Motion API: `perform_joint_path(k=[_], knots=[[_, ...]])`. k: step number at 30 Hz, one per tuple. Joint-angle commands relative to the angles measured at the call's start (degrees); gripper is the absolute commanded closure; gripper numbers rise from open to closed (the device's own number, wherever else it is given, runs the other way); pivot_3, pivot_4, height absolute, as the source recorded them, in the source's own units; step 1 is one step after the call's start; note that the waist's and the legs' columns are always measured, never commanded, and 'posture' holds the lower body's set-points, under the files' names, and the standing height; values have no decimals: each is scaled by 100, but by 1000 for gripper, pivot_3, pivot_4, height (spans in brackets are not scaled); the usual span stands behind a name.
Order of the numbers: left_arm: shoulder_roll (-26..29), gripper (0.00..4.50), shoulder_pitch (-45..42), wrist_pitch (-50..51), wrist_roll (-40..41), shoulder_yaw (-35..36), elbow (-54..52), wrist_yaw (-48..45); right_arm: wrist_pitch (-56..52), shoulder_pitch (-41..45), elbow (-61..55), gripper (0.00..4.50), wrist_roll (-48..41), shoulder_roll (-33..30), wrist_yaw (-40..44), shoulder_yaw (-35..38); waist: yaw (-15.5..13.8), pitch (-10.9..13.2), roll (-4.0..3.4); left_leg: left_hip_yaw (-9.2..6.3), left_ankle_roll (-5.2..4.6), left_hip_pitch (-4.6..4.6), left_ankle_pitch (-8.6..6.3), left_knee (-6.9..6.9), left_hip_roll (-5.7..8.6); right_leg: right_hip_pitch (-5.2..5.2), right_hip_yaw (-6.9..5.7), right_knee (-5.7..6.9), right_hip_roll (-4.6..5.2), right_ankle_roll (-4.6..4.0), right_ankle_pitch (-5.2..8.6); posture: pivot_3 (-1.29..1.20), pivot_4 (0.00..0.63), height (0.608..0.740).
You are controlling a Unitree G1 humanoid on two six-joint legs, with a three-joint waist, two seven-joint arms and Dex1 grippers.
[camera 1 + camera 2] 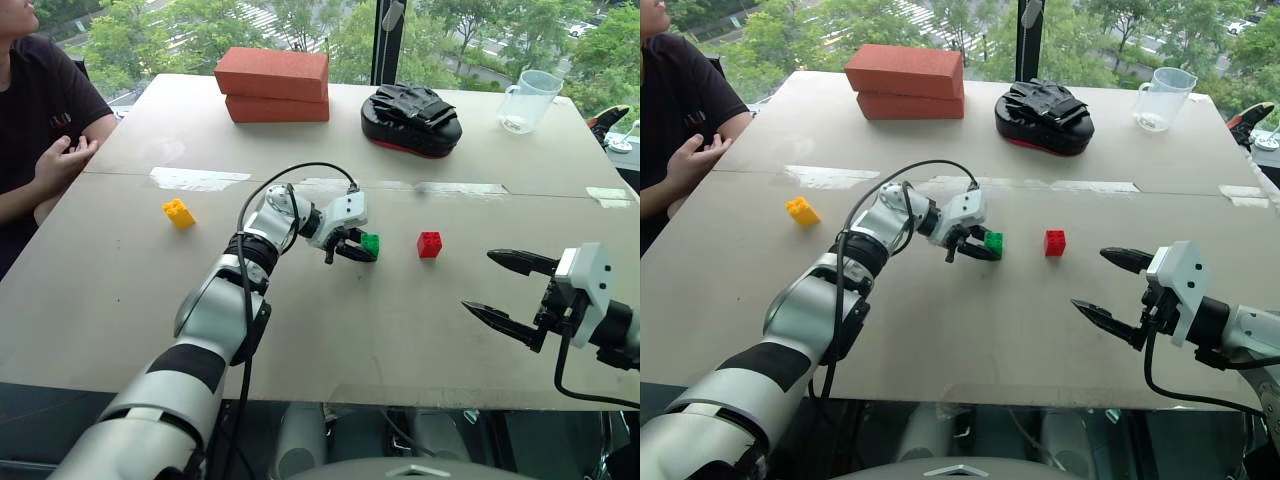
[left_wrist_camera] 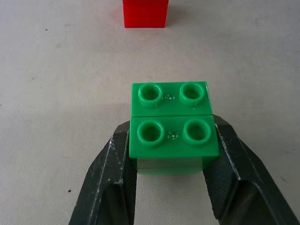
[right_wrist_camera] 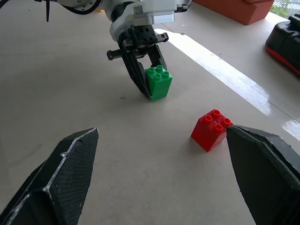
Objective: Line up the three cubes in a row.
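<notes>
Now the left gripper (image 1: 358, 246) is clenched on the green cube (image 1: 371, 243) at frame centre, apparently resting on the table (image 1: 330, 330). Red cube (image 1: 429, 244) sits just right, yellow cube (image 1: 179, 213) far left. Right gripper (image 1: 505, 290), lower right, gapes wide w/ nothing held. Upper frame: two orange-red bricks (image 1: 273, 84), black pad (image 1: 411, 119), measuring jug (image 1: 528, 100); person (image 1: 45, 110) upper left.
</notes>
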State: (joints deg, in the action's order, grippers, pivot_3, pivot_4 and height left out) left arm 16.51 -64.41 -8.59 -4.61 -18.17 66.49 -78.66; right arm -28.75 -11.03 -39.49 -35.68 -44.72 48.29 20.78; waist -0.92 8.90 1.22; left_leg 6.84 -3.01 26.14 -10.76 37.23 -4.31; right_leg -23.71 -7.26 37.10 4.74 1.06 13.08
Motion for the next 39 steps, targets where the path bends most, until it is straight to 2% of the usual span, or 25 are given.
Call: perform_joint_path(k=[1, 3, 4, 5, 6, 9, 13, 16, 18, 22, 26, 31, 39], knots=[[-18, 2136, -170, -92, -9, 165, 29, -74, -8, -50, -200, 0, -89, -95, -30, 196, -1, 0, 0, -1, 0, 0, 0, 0, 0, 0, -1, 0, 0, 0, 0, 0, 150, 740], [-5, 1330, -173, -145, 50, 256, -7, -31, -24, -43, -212, 0, -103, -107, -39, 190, 0, 0, 0, -1, 0, 1, 0, 0, 0, 0, -1, 1, 0, 0, 0, 0, 150, 740], [43, 1114, -166, -136, 83, 316, -75, 31, -22, -32, -217, 0, -111, -112, -36, 182, 1, 0, 0, -1, 0, 1, 0, 0, 0, 0, -1, 1, 0, 0, 0, 0, 150, 740], [104, 536, -152, -107, 114, 384, -152, 59, -26, -8, -223, 0, -128, -115, -38, 170, 2, 0, 0, -1, 0, 1, 0, 0, 0, 0, 0, 1, 0, 0, 0, 0, 150, 740], [177, 252, -120, -41, 155, 460, -254, 33, -25, 11, -235, 0, -149, -113, -41, 164, 3, 0, 0, -1, 0, 1, 0, 0, 0, 0, 0, 1, 0, 0, 0, 0, 150, 740], [590, 252, 200, 465, 440, 783, -1031, -104, -5, 141, -232, 0, -227, -87, -36, 83, 20, 1, 1, -2, 0, 1, 0, 0, -1, -1, 0, 3, -1, 0, 0, 0, 150, 740], [1442, 252, 1372, 2154, 1112, 1383, -3579, -56, 2, 468, -156, 0, -315, -38, -9, -192, 125, 2, -1, -6, 1, -12, 0, -6, -7, -1, 19, 14, -6, -1, 0, 0, 150, 740], [1937, 252, 2295, 3485, 1471, 1980, -5294, 593, 2, 742, -75, 0, -368, 1, 0, -387, 155, 2, -1, -7, 2, -15, 0, -4, -19, -1, 21, 25, -5, 0, 2, 0, 150, 740], [2116, 252, 2964, 4531, 1870, 2697, -6343, 1173, 4, 969, 9, 0, -429, 76, 8, -573, 153, 2, -1, -8, 2, -16, 0, 0, -20, 0, 22, 28, -5, 2, 2, 0, 150, 740], [1958, 252, 3841, 5522, 2040, 3860, -7452, 2640, 32, 1372, 253, 0, -417, 210, 116, -1001, 102, 1, 2, -17, 2, -30, 0, 10, -20, 11, 18, 30, 3, -17, 15, 0, 150, 740], [1513, 252, 4052, 5466, 1368, 4474, -7534, 4704, 51, 1815, 462, 0, -414, 375, 167, -1351, -2, 1, 4, -22, 2, -39, 0, 9, -10, 20, 16, 35, 10, -17, 16, 0, 150, 740], [999, 252, 3929, 5754, 1034, 4764, -7405, 6307, 157, 2186, 755, 0, -296, 401, 394, -1620, -20, -1, 12, -18, 2, -36, 0, 8, 2, 18, 17, 40, 16, 3, 4, 0, 150, 740], [713, 252, 3561, 4995, 1026, 4763, -6343, 7373, 224, 2386, 903, 0, -201, 371, 554, -1724, -3, -1, 19, -13, 2, -36, 0, 8, 6, 17, 18, 52, 16, 4, 3, 0, 150, 740]])
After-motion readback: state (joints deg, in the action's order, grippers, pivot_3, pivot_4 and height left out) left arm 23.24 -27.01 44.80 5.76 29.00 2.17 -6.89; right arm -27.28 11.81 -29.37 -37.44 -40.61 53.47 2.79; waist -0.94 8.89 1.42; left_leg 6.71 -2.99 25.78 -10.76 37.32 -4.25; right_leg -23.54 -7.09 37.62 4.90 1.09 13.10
